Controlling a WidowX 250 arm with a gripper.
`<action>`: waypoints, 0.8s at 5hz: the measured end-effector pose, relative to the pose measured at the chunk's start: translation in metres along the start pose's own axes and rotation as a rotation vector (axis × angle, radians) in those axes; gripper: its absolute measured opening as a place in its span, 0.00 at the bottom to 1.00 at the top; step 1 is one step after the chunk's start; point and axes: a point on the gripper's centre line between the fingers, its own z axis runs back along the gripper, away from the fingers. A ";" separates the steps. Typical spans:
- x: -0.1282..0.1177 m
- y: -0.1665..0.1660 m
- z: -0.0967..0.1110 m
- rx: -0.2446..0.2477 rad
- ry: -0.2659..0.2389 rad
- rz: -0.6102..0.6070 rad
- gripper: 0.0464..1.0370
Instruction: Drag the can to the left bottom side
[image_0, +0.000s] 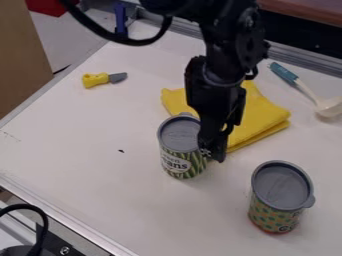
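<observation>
Nearest me, at the lower left, I see a black cable beside the pale edge of the white table. At the lower right stands a can with an orange-and-green pattern, upright under its grey lid.

A little farther back, around the middle, is my task's can, the green-striped can, also upright and grey-lidded. My gripper hangs down right at its right-hand side as I look at it. The gripper is spread, but I cannot tell whether it touches the can.

Behind them lies a folded yellow cloth, partly hidden by the arm. Farther back on the left I have a toy knife, its grey blade pointing right; on the far right, a utensil with a teal handle and a cream head. Beyond the table's far left corner stands something blue.
</observation>
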 end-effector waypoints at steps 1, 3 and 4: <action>0.011 -0.016 -0.001 0.022 -0.024 -0.142 0.96; 0.041 -0.045 0.006 -0.050 -0.067 -0.558 0.96; 0.053 -0.058 0.003 -0.035 -0.072 -0.712 0.96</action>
